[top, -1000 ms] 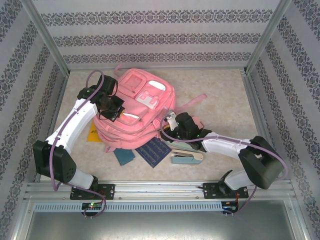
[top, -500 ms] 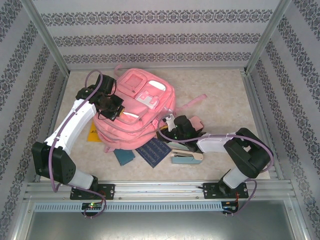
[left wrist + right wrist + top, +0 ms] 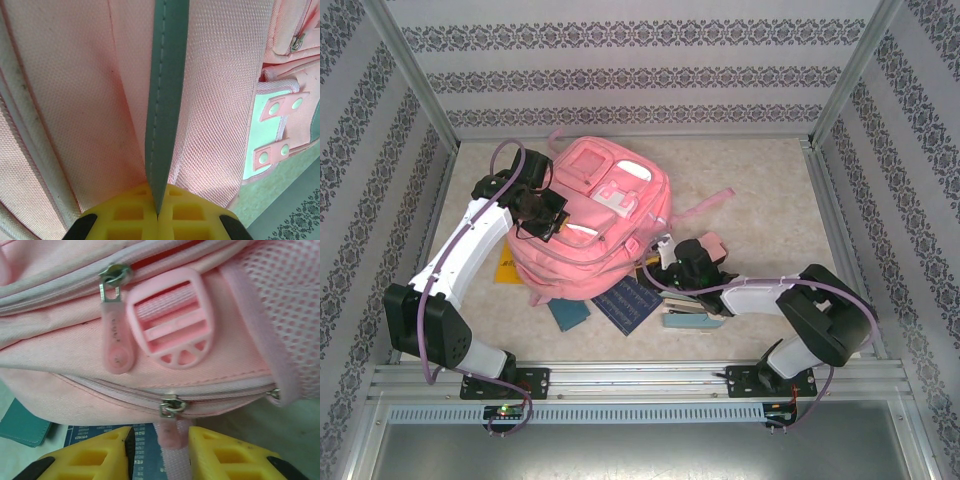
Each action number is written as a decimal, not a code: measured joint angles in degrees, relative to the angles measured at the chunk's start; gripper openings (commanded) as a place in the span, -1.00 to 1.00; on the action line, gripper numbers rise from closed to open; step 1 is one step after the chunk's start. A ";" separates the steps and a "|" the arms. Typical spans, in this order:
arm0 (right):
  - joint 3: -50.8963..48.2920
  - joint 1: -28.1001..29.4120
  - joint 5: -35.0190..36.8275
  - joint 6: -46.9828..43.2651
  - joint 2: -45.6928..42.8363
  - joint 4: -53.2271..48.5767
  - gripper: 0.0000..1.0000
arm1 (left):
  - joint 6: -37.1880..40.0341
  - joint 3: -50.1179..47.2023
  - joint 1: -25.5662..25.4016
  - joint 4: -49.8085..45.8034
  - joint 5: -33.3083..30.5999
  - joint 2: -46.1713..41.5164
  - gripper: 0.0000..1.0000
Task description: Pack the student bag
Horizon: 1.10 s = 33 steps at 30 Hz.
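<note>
Backpack (image 3: 590,215) centre-left of top view, lower edge covering part of blue book (image 3: 628,303). Left gripper (image 3: 157,212) clamped on grey trim strip (image 3: 162,100) of backpack. Right gripper (image 3: 161,435) narrowly apart, zipper pull (image 3: 172,436) in gap, tip in view, contact unclear.

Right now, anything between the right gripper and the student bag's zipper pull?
Nothing visible. In the right wrist view the pink zipper pull of the student bag hangs straight into the gap of the right gripper, whose jaws stand apart around it.
</note>
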 measured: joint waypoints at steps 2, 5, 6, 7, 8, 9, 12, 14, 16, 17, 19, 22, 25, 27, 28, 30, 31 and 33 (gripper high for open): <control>0.07 0.68 -0.35 0.02 0.85 0.48 -0.25 | 0.00 0.02 0.00 0.00 0.00 -0.02 -1.00; 0.24 0.98 -0.59 0.02 2.62 1.29 -0.24 | -0.02 0.04 0.00 0.00 0.00 -0.13 -1.00; 0.52 0.98 -0.59 0.02 3.30 1.53 -0.24 | -0.02 0.11 0.00 0.00 0.00 -0.17 -1.00; 0.85 0.98 -0.57 0.02 3.82 1.75 -0.25 | -0.02 0.15 0.00 0.00 0.00 -0.20 -1.00; 1.27 0.98 -0.57 0.02 4.39 1.90 -0.26 | -0.02 0.22 0.00 0.00 0.00 -0.24 -1.00; 1.68 0.98 -0.59 0.02 5.01 2.05 -0.27 | -0.02 0.24 0.00 0.02 0.00 -0.28 -1.00; 2.89 0.98 -0.61 -0.07 6.80 2.54 -0.37 | -0.04 0.26 0.00 0.02 0.00 -0.33 -1.00; 3.61 0.98 -0.57 -0.35 7.89 2.62 -0.44 | -0.04 0.26 0.00 0.02 0.00 -0.33 -1.00; 4.00 0.96 -0.48 -0.81 8.59 2.62 -0.59 | -0.07 0.26 0.00 0.07 -0.02 -0.35 -1.00; 4.00 0.96 -0.33 -1.16 8.72 2.60 -0.65 | -0.07 0.26 0.00 0.09 -0.02 -0.35 -1.00; 4.00 0.92 0.09 -2.03 8.83 2.43 -0.76 | -0.07 0.26 0.00 0.15 -0.02 -0.39 -1.00; 4.00 0.55 0.31 -3.74 8.83 2.16 -0.89 | -0.07 0.42 0.00 0.17 0.00 -0.42 -1.00; 3.98 0.24 0.04 -5.57 8.83 2.14 -0.97 | -0.07 0.55 0.00 0.20 0.00 -0.42 -1.00; 3.91 0.17 -0.17 -6.80 8.70 2.14 -0.94 | -0.20 0.66 0.00 0.22 0.00 -0.42 -1.00; 3.80 0.17 -0.20 -7.30 8.52 2.16 -0.81 | -0.26 0.68 0.00 0.24 0.00 -0.42 -1.00; 3.39 0.17 -0.52 -8.33 7.78 2.10 -0.57 | -0.46 0.68 0.00 0.24 0.02 -0.42 -1.00; 3.04 0.20 -0.61 -8.96 7.15 2.12 -0.44 | -0.63 0.68 0.00 0.24 0.04 -0.42 -1.00; 2.12 0.22 -0.55 -10.08 5.77 2.34 -0.15 | -0.87 0.68 0.00 0.26 0.22 -0.42 -1.00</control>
